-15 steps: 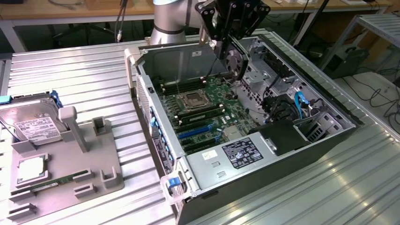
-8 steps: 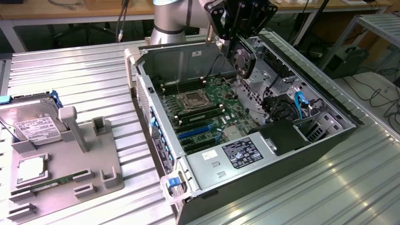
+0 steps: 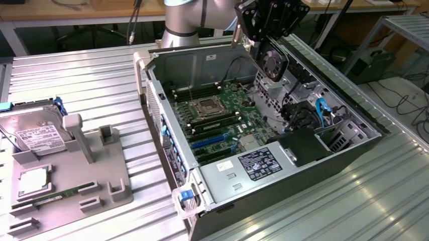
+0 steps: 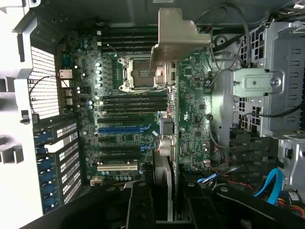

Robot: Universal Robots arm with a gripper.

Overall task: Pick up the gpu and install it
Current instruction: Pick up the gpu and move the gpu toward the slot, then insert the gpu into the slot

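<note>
1. Standing by the ribbed metal table [image 3: 87, 85], I see the silver-grey robot arm [image 3: 181, 20] reaching in from twelve o'clock of the open black computer case [image 3: 201, 68], which lies on its side.
2. The black gripper [image 3: 266, 40] is clamped on the gpu [image 3: 274, 64], a thin dark circuit card with a round black fan on one face. The fan face shows in the exterior view.
3. With the case as the dial in the exterior view, the gpu hangs in the air at about twelve o'clock. It is held on edge, apart from the green motherboard [image 3: 221, 115] and seated in no slot.
4. In the wrist view the card runs between the two black fingers [image 4: 140, 202]. Its pale metal bracket [image 4: 176, 38] is at the end away from them, and the motherboard lies beneath.
5. Long blue expansion slots [image 3: 211, 142] sit at six o'clock of the motherboard.
6. A silver power supply box with a black label [image 3: 248, 168] fills the case's six o'clock corner.
7. At nine o'clock of the case, well apart from it, a grey moulded holder [image 3: 107, 170] rests on the table.
8. A silver hard drive with a white label [image 3: 37, 135] sits at eleven o'clock of the holder.
9. A narrow green memory stick [image 3: 64, 197] lies at six o'clock of the holder.
</note>
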